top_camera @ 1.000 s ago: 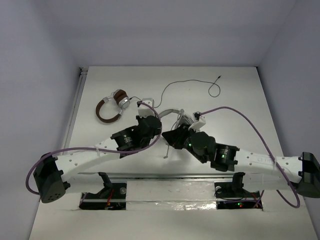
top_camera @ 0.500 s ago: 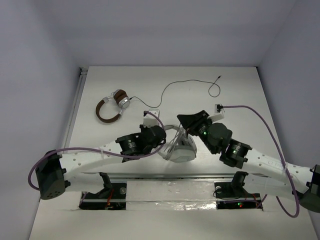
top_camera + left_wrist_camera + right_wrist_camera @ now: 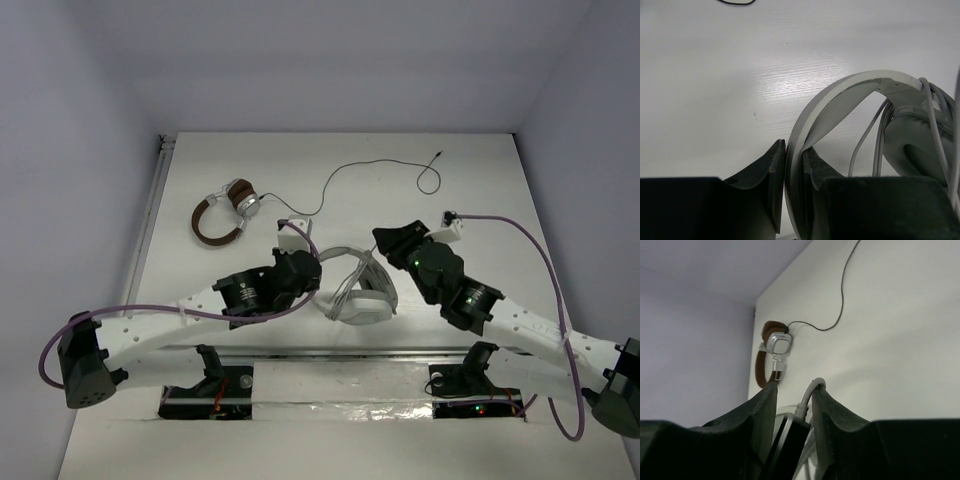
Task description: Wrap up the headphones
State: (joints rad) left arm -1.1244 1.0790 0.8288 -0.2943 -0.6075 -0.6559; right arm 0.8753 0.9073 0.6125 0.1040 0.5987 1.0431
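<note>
Locate the headphones [image 3: 366,303] near the front middle of the bench [image 3: 480,200], between the two arms. In the top view, the broad pale headband arches up and away from the ear cup held up off the bench.

Left claw [image 3: 794,150]: pressed together on the headband. In the left wrist view you see one dark finger [image 3: 774,170] on each face of the band, and the band rises from the pinch and curves right toward the padded ear cup. Several strands of the grey cable [image 3: 866,142] run beside that cup and over the end of the band. In the top view this claw [image 3: 322,278] sits at the left side of the headphones.

Right claw [image 3: 795,390]: its fingers stand apart, with a loop of the grey cable and a dark block in the gap. You cannot tell from the right wrist view whether the fingers pinch either item. In the top view this claw [image 3: 390,240] sits just beside the upper right end of the headband.

The brown headphones [image 3: 225,210] lie well apart, toward the far left of the bench. A thin dark lead [image 3: 345,175] trails from them across the far side of the bench.
</note>
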